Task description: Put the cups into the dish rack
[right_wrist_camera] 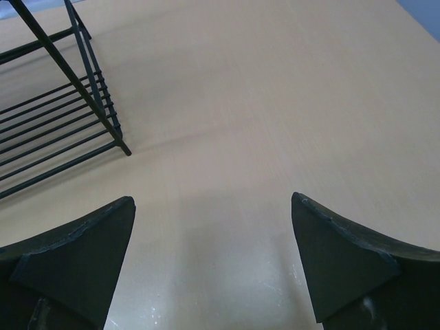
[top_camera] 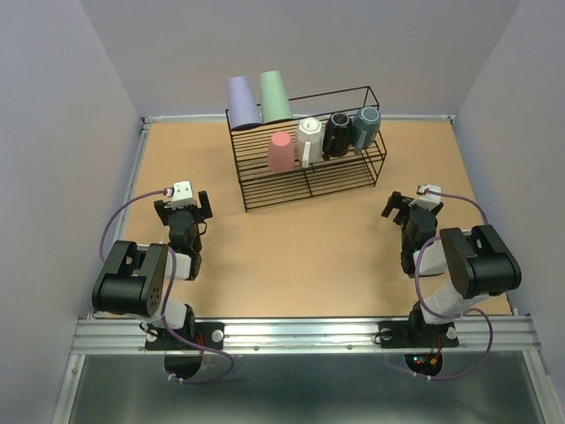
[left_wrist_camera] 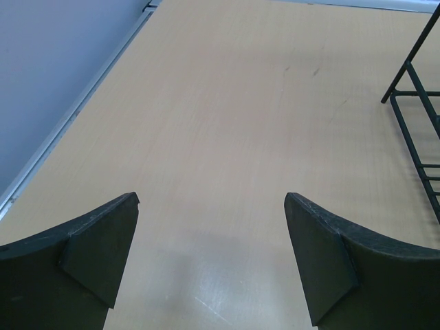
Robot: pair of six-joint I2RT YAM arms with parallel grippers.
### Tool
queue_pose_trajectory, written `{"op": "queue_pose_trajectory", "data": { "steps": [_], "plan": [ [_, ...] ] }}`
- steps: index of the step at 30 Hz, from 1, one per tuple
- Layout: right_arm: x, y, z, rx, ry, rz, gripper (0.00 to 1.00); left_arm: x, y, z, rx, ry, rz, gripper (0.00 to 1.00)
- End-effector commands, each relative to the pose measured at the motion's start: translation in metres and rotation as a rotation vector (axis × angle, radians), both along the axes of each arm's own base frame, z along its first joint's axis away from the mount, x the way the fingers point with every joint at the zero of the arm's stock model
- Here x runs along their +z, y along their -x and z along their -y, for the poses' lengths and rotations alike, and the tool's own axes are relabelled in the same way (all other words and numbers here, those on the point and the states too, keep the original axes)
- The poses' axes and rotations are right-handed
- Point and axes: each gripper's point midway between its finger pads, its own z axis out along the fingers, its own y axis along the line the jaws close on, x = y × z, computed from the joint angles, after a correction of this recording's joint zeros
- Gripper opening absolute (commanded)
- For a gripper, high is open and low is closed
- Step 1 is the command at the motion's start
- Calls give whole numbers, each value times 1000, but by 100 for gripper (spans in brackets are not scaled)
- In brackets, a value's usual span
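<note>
Top view: the dish rack [top_camera: 309, 172] stands at the far middle of the table [top_camera: 300, 256], its tall frame on the far side. All six cups are in it.
- The lavender tumbler [top_camera: 243, 103] and the green tumbler [top_camera: 275, 97] sit side by side at the rack's far left, high against the back frame.
- The pink-red tumbler [top_camera: 281, 152] is lower, just in front of them.
- To its right is a close row: white mug [top_camera: 309, 140], black mug [top_camera: 337, 134], grey-blue mug [top_camera: 365, 126]. Whether neighbours touch, I cannot tell.

The left gripper [top_camera: 183, 210] is over bare table, near side and left of the rack, apart from it. Left wrist view: gripper [left_wrist_camera: 212, 199] spread wide, jaws far apart, only tabletop between them. Its fingers [left_wrist_camera: 96, 247] grip nothing. One corner of the rack's wire [left_wrist_camera: 405, 65] shows at the right edge.

The right gripper [top_camera: 404, 210] is on the other side, to the right of the rack's near right corner and not touching it. Right wrist view: gripper [right_wrist_camera: 212, 199] also wide apart with nothing in it. Its fingers [right_wrist_camera: 344, 254] frame bare wood, and the rack's foot and shelf wires [right_wrist_camera: 118, 139] lie up and left of them.

Both arms are reaching forward from their bases, low over the table.
</note>
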Motion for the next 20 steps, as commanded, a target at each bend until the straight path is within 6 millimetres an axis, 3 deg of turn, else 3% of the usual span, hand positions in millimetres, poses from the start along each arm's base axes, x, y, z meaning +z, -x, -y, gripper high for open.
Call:
{"op": "queue_pose_trajectory", "data": {
  "steps": [1, 20],
  "plan": [
    [16, -1, 2, -1, 13, 71, 100, 76, -8, -2, 12, 33, 310, 99],
    [17, -2, 0, 10, 17, 79, 100, 76, -8, -2, 12, 35, 311, 99]
  ]
}}
